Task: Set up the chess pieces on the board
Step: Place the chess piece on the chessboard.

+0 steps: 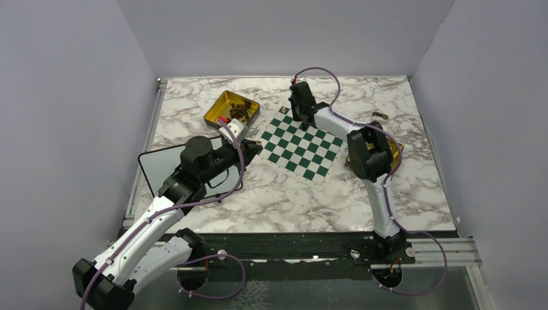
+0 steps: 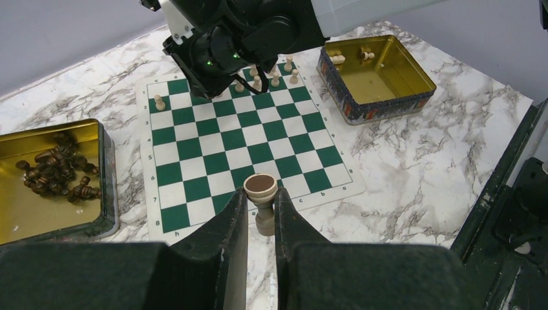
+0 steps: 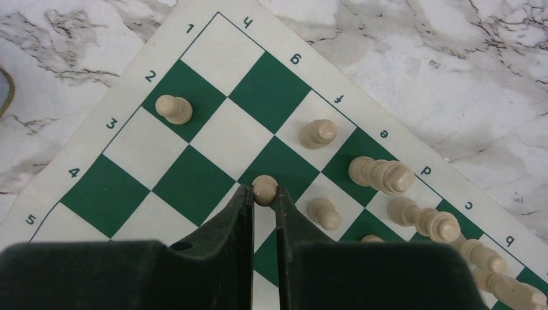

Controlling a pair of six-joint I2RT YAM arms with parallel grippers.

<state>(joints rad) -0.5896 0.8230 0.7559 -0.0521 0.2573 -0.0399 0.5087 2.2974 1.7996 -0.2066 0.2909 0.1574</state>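
1. Reaching high from the near-left base, the left arm (image 1: 161, 213) lies almost flat, its forearm angled at the board (image 1: 300, 145). The left gripper (image 2: 261, 210) sits at the board's left corner.
2. Left fingers are clamped on one piece (image 2: 260, 188) with a pale stem and a round brown top. It is over the white border by row 8, just off the last checks. It is held well above the mat.
3. The right arm (image 1: 378, 187) rises from its base, folds at the elbow beside the board's right edge, then stretches to the far corner. The right gripper (image 3: 263, 194) points down.
4. Right fingers are pinched on a pale pawn (image 3: 264, 188) at a green square, one row in from the f mark.
5. A lone pawn (image 3: 173, 108) stands on the green square by mark 2. More pale pieces (image 3: 381, 174) run along the lettered edge from f toward b, close beside the right fingers.
6. The middle checks lie open between the two grippers, which are well apart.
7. Edges: a tin (image 2: 106, 187) of dark pieces (image 2: 55, 174) sits just beside the board, near the left gripper. A second tin (image 2: 381, 110) sits off the opposite edge, below the right elbow in the top view.
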